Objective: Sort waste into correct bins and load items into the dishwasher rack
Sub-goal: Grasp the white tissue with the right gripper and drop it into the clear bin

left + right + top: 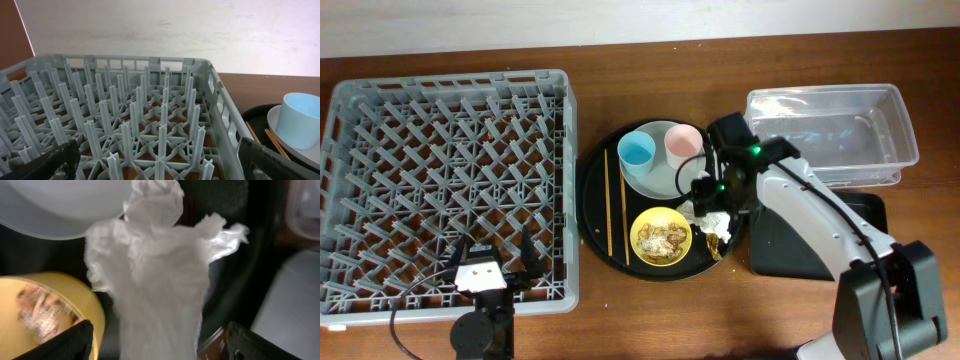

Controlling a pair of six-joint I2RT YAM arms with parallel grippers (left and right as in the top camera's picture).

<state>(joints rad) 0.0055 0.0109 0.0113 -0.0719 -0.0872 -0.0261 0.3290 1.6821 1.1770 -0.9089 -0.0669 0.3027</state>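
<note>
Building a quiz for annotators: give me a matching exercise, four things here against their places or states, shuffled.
1 blue cup
2 bowl
3 chopsticks
4 napkin

A holds food scraps
B crumpled, beside the bowl
C on the plate
D on the round tray, left of the plate

Pairs: 1-C, 2-A, 3-D, 4-B

The left gripper sits at the overhead frame's lower left with jaws spread wide, while the right arm stretches from lower right toward centre, the right gripper pointing down, fingers well parted.
</note>
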